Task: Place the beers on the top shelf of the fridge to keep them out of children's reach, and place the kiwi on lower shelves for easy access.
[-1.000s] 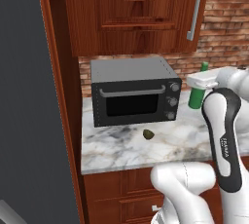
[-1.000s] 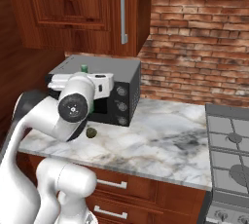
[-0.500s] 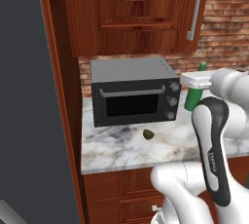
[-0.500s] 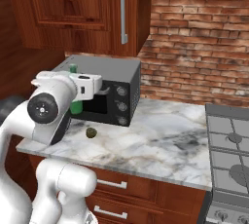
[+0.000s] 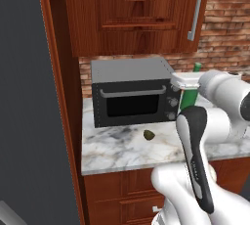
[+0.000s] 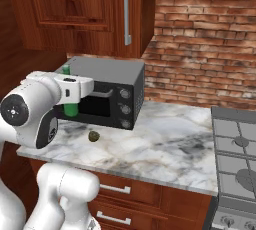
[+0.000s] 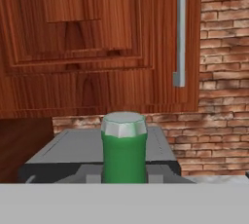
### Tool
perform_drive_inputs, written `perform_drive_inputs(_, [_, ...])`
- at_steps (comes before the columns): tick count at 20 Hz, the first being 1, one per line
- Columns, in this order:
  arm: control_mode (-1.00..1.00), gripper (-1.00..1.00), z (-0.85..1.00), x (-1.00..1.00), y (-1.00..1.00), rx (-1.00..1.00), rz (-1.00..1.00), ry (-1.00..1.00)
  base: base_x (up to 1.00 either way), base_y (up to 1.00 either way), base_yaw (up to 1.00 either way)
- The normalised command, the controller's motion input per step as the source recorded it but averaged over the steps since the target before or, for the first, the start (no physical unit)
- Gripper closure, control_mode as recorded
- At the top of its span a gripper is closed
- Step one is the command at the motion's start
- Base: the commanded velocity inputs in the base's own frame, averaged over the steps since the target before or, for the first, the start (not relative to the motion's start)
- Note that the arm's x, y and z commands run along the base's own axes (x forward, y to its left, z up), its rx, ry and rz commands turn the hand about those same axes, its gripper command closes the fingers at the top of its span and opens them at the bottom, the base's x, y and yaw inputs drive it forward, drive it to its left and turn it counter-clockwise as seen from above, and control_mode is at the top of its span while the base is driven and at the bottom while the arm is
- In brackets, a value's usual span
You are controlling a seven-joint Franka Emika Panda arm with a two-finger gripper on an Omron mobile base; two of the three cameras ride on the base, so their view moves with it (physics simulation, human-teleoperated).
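Observation:
My gripper [image 5: 187, 86] is shut on a green beer [image 5: 187, 101], held upright in the air just right of the black oven's front. From the right base view the gripper [image 6: 72, 94] hangs in front of the oven with the beer [image 6: 71, 110] below the white hand. The hand view looks at the beer's neck and grey cap [image 7: 124, 147] from close up. A small brownish-green kiwi [image 5: 148, 134] lies on the marble counter in front of the oven, also the kiwi [image 6: 93, 135] from the right. The fridge [image 5: 29, 101] is a tall grey face at far left; its top shelf and lower shelves are out of view.
A black countertop oven [image 5: 132, 97] stands at the back of the marble counter [image 6: 165, 149]. Wooden wall cabinets [image 5: 136, 9] hang above it, and a wooden panel separates the fridge from the counter. A gas stove [image 6: 237, 159] lies at the right, before a brick wall [image 6: 205, 39].
The arm has swung left with the beer in its grip, bringing the bottle closer to the oven's front. The kiwi has stayed put.

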Motion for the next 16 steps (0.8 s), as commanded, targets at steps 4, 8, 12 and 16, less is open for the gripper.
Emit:
perform_drive_inputs(4, [-1.0,1.0,0.03,0.0,0.0,0.0,0.0,0.0,0.0,0.0,0.0])
perform_drive_inputs(8, [-1.0,1.0,0.0,-0.07,0.0,0.0,0.0,0.0,0.0,0.0,0.0])
perform_drive_inputs(12, [1.0,1.0,0.0,-0.13,0.0,0.0,0.0,0.01,-0.23,0.0,0.01])
perform_drive_inputs(16, [1.0,1.0,0.0,0.0,0.0,0.0,0.0,0.0,-0.68,0.0,0.07])
